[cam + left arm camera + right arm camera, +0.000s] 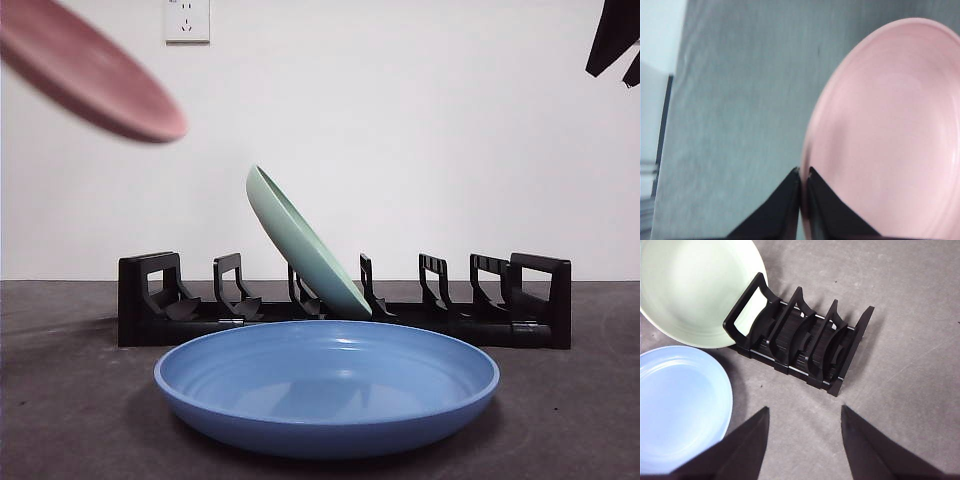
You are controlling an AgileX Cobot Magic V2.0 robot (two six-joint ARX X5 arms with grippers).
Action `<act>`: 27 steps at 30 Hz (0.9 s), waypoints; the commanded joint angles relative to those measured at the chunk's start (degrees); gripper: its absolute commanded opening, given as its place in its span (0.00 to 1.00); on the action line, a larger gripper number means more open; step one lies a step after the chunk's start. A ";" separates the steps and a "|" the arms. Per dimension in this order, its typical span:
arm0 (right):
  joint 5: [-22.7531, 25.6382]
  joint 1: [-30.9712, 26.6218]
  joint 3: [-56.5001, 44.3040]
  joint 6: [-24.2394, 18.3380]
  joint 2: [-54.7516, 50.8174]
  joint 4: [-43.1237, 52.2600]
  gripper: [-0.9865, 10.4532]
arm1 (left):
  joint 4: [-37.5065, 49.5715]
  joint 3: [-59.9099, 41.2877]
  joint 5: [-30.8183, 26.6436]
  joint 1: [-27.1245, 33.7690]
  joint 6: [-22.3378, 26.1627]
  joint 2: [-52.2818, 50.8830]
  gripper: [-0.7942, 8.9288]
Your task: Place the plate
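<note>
Left claw (801, 175) pinches the pink plate (890, 140) by its rim, raised above the rack (345, 305); right claw (805, 415) gapes, holding nothing.

low front view, 2 overhead wrist views

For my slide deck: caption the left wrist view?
Left hand clamps the round pink plate's rim above the grey table.
</note>
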 commanded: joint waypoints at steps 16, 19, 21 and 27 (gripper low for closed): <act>-0.17 0.26 0.55 0.61 0.31 0.20 0.28 | 15.13 -46.97 25.09 -0.17 -15.02 -36.17 0.09; -0.17 0.31 0.55 0.61 0.31 0.20 0.28 | 18.95 -52.00 31.52 -0.26 -18.97 -38.42 0.09; -0.17 0.31 0.55 0.61 0.31 0.20 0.28 | 21.68 -54.77 34.34 -0.70 -21.07 -38.71 0.09; -0.17 0.31 0.55 0.63 0.31 0.20 0.28 | 27.10 -58.55 35.01 -4.17 -27.06 -36.79 0.09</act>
